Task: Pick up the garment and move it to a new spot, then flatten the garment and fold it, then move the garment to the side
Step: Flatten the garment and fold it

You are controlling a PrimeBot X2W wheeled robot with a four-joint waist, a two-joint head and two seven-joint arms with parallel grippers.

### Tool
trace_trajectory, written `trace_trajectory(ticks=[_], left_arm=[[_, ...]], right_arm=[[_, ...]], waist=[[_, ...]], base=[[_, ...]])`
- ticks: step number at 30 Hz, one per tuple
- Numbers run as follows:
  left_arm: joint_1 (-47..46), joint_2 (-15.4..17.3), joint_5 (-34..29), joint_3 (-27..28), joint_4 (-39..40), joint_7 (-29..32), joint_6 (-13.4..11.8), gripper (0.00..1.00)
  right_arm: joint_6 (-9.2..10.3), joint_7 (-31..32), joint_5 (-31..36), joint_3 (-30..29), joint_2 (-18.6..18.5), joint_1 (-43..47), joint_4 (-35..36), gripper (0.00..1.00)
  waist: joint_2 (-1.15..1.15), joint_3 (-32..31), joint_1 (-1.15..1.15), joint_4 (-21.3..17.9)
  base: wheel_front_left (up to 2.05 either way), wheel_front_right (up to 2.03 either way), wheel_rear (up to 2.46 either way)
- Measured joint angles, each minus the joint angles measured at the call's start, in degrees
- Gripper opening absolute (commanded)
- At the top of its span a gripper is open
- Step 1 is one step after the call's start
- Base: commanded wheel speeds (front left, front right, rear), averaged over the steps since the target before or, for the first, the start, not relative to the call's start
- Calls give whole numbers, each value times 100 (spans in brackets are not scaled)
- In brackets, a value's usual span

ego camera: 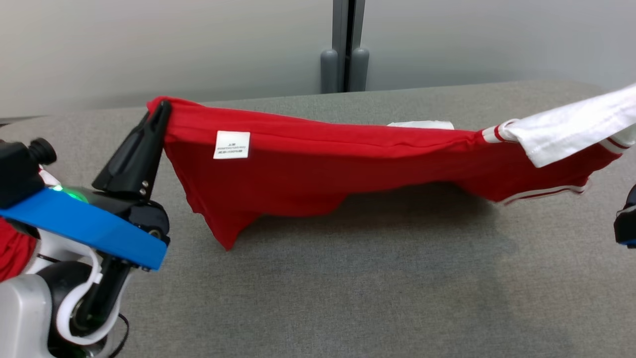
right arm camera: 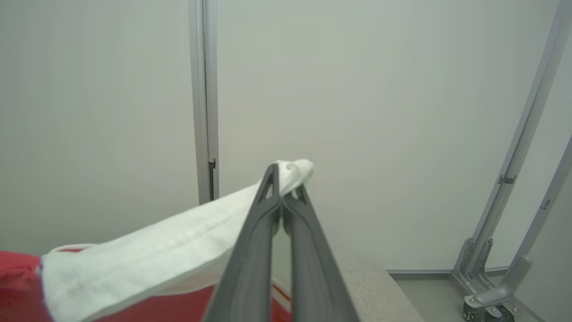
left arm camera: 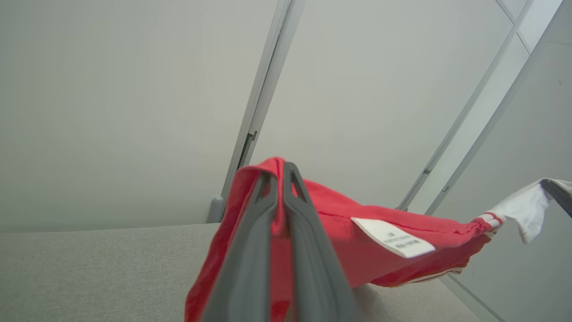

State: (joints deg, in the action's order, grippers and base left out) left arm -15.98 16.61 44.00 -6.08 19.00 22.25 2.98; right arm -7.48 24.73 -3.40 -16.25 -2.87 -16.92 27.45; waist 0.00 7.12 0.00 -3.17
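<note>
**Head view.** Your left gripper [ego camera: 161, 107] pinches a red corner of the shirt [ego camera: 348, 164]. The shirt hangs stretched over the grey table [ego camera: 348, 298], probably pulled taut so that it lies flat when lowered. You cannot tell whether its lowest corner touches the table. The white sleeve [ego camera: 571, 127] runs off to the right.

**Left wrist view.** Here you see the jaws pressed onto red cloth, with the label [left arm camera: 393, 237] beyond them.

**Right wrist view.** Your right gripper [right arm camera: 283, 176] pinches the sleeve's end. This view adds that grip, while the head view adds the sag along the span.
</note>
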Motion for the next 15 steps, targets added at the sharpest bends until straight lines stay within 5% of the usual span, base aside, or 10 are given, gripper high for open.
trace_trajectory(ticks=[6, 15], left_arm=[[-372, 237, 112, 102, -225, 370, -90, 0], [-2299, 381, -142, 144, -1881, 197, 35, 0]], right_arm=[[0, 332, -42, 472, -346, -697, -428, 0], [-1, -399, -392, 1377, -1024, -3352, -3162, 0]], waist=[[0, 397, 0, -34], [0, 1437, 2, -129]], base=[[0, 0, 0], [0, 0, 0]])
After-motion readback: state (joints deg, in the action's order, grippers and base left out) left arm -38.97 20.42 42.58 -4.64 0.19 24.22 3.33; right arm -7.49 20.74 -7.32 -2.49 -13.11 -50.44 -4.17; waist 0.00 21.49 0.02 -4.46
